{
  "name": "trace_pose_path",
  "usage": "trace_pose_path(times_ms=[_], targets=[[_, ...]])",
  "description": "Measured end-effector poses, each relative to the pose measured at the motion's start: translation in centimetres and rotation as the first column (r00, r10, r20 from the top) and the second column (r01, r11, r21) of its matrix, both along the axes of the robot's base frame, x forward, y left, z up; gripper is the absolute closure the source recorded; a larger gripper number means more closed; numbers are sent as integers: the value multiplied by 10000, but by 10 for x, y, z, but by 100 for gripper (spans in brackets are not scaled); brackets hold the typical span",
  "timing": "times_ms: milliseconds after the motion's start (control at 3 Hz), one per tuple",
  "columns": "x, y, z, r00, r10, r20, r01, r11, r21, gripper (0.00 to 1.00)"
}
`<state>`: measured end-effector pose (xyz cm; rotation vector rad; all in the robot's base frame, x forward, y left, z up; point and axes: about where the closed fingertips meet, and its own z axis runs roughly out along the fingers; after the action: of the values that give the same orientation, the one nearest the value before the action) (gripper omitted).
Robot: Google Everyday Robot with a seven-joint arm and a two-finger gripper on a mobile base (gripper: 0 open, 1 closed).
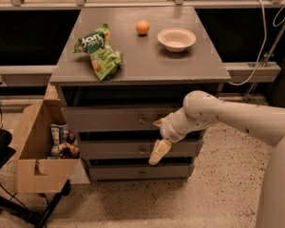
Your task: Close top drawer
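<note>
At top drawer (109,118) front, slightly out: gripper (157,137), fingers apart. Cardboard box (31,175) on left w/ snack pkts (61,141).

Top drawer (109,118): wide, grey, a small round knob at centre. It sits level and out a little, with a dark gap above its flat front. My gripper (159,141) is at that front, just right of the knob.
</note>
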<state>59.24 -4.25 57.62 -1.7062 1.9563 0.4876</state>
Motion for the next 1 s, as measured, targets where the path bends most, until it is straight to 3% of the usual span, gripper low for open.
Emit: trace_pose_path(times_ms=[333,667,1000], targets=[[0,0,0,10000,1,0,-1,10000,0,0],[-1,1,-1,10000,28,-26,-28,10000,4,17],[-25,-3,7,9992,382,-74,-384,9990,-247,40]])
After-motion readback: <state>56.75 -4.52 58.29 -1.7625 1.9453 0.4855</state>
